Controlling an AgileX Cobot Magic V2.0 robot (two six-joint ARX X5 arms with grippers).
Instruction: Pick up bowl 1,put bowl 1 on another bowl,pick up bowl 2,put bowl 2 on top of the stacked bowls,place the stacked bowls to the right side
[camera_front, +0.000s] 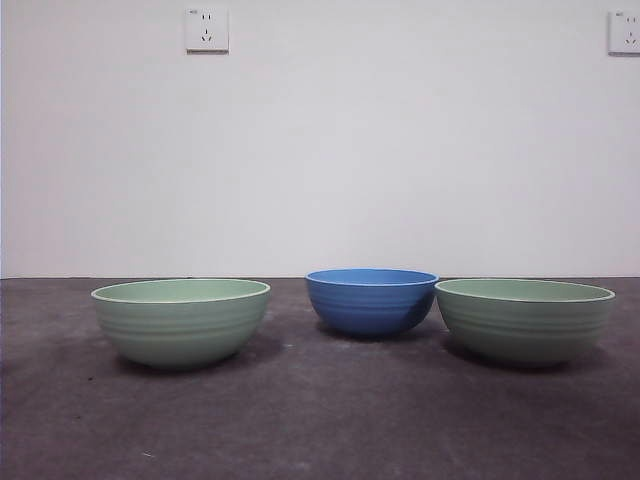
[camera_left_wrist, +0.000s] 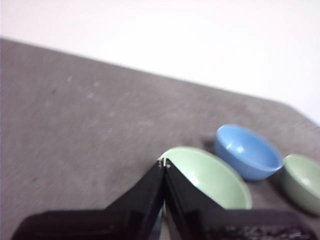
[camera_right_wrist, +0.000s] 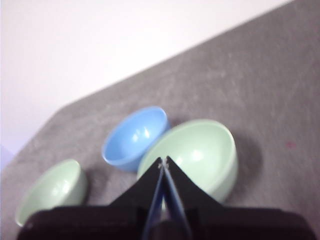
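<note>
Three bowls stand apart in a row on the dark table. A pale green ribbed bowl (camera_front: 181, 321) is on the left, the blue ribbed bowl (camera_front: 371, 300) sits in the middle and slightly farther back, and a second pale green bowl (camera_front: 524, 319) is on the right. My left gripper (camera_left_wrist: 164, 163) points nearly level, shut, toward the left green bowl (camera_left_wrist: 210, 175), holding nothing. My right gripper (camera_right_wrist: 163, 161) points nearly level, shut, toward the right green bowl (camera_right_wrist: 197, 152), also holding nothing. Neither arm shows in the front view.
A white wall with two sockets (camera_front: 206, 29) rises behind the table (camera_front: 320, 420). The grey tabletop stretches in front of the bowls and out to both sides.
</note>
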